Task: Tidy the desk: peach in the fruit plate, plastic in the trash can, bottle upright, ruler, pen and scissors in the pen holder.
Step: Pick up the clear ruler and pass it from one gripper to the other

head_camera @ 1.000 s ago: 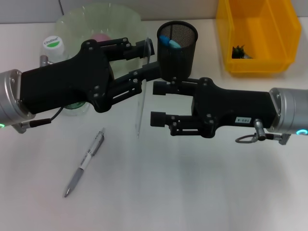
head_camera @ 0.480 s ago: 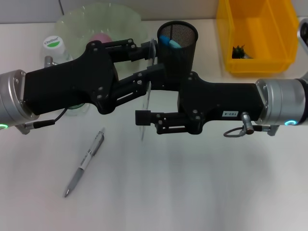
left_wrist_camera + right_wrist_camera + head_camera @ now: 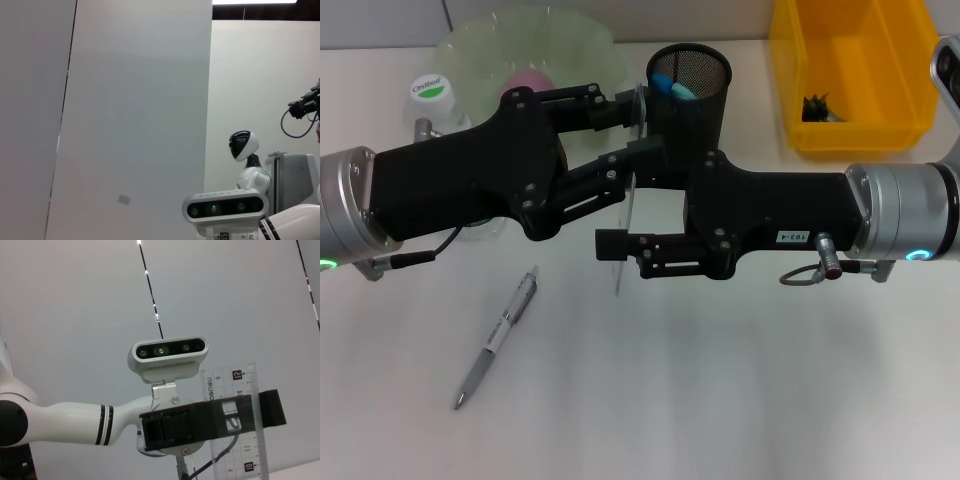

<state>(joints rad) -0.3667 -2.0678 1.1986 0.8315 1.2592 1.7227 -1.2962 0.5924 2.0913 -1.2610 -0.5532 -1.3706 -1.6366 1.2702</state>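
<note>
Black mesh pen holder (image 3: pixel 688 90) holds a blue-handled item; pale green fruit plate (image 3: pixel 525 45) holds a pink peach (image 3: pixel 528 78); yellow plastic bin (image 3: pixel 850 70) holds dark scraps. Clear plastic ruler (image 3: pixel 628 215) stands upright between both claws: left gripper (image 3: pixel 632 128) pinches its top, while right gripper (image 3: pixel 612 254), still open, has shifted leftward around its lower part. Grey pen (image 3: pixel 498 338) lies on open white desk (image 3: pixel 720 390), with free room toward the near edge.
</note>
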